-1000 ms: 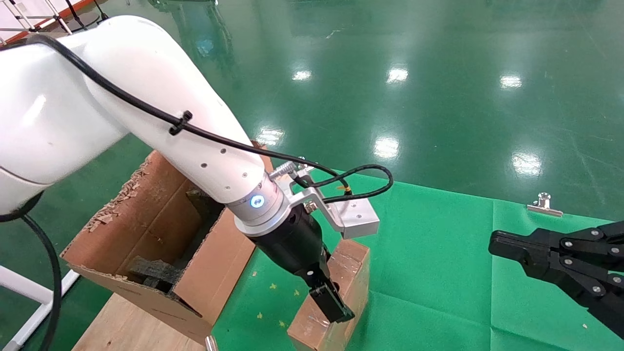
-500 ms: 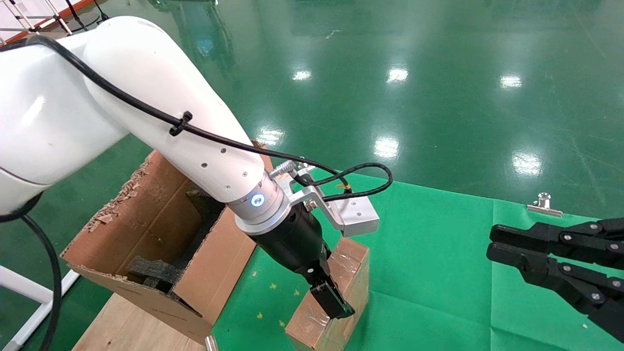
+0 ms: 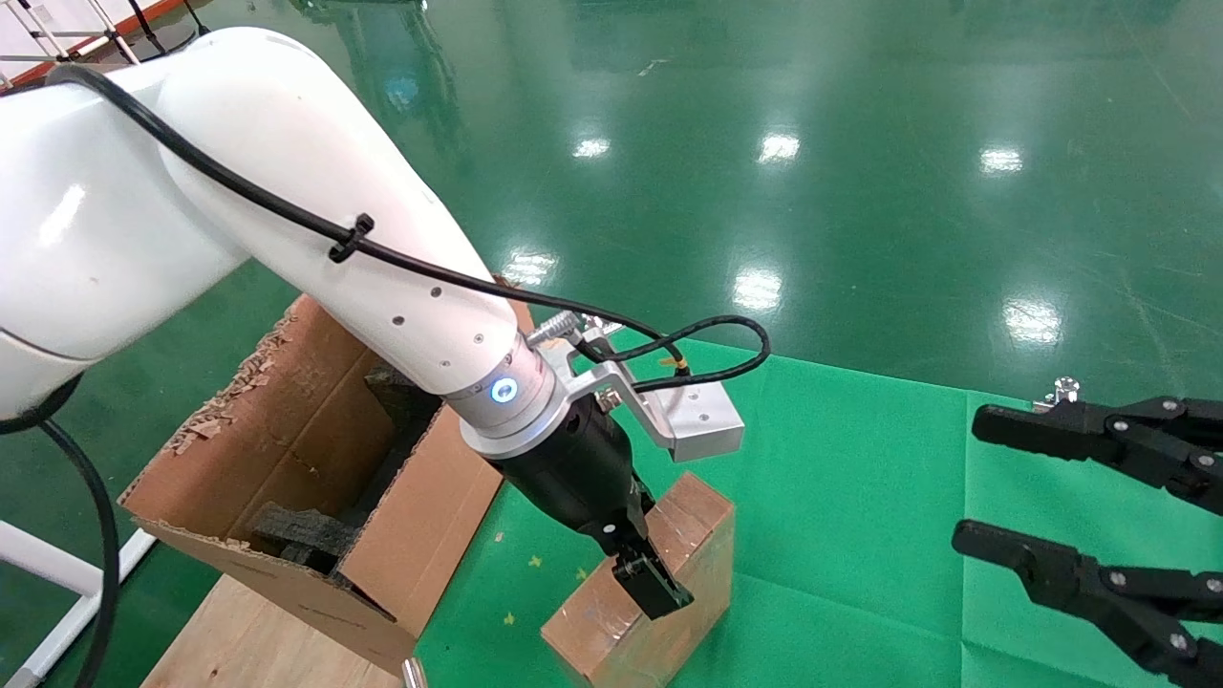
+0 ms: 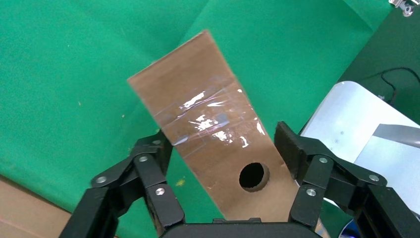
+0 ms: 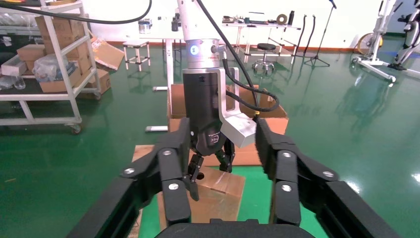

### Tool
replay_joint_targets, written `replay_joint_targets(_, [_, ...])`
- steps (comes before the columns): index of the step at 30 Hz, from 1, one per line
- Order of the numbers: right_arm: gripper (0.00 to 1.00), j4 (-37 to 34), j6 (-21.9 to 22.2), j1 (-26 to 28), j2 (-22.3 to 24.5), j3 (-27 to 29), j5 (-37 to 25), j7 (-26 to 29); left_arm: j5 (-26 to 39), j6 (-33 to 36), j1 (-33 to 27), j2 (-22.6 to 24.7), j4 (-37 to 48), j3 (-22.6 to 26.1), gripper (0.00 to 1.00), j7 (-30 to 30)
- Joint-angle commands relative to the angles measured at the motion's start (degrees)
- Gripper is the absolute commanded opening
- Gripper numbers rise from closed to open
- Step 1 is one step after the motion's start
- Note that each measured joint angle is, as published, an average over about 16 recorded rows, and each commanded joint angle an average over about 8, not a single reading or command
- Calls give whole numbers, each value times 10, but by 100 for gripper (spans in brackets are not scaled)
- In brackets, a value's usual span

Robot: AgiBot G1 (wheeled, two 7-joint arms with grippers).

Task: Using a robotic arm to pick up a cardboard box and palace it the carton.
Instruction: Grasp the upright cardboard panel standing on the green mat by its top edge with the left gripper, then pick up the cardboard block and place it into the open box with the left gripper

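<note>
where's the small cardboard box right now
In the head view, the cardboard box stands on the green cloth between the left tool's fingers, just right of the carton.

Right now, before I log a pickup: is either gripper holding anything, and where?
Not yet: the left gripper straddles the box at its taped top edge, one side not touching. The right gripper is empty.

Bright overhead lamps light the room, throwing white glare patches on the glossy green floor (image 3: 860, 191). The white arm (image 3: 239, 191) shines with soft highlights. Tape on the cardboard box (image 4: 208, 124) glints sharply. Shadows on the green cloth (image 3: 860, 497) are faint, and everything looks crisp.
</note>
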Motion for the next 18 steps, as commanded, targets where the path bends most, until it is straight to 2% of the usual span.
replay_joint_targets(1, [100, 0, 0, 0, 0, 0, 0, 0, 0, 0, 0, 0, 0, 0, 0, 0])
replay_joint_targets(11, [100, 0, 0, 0, 0, 0, 0, 0, -3, 8, -14, -8, 15, -6, 0, 19])
replay_joint_targets(18, [100, 0, 0, 0, 0, 0, 0, 0, -30, 17, -69, -88, 43, -48, 0, 82])
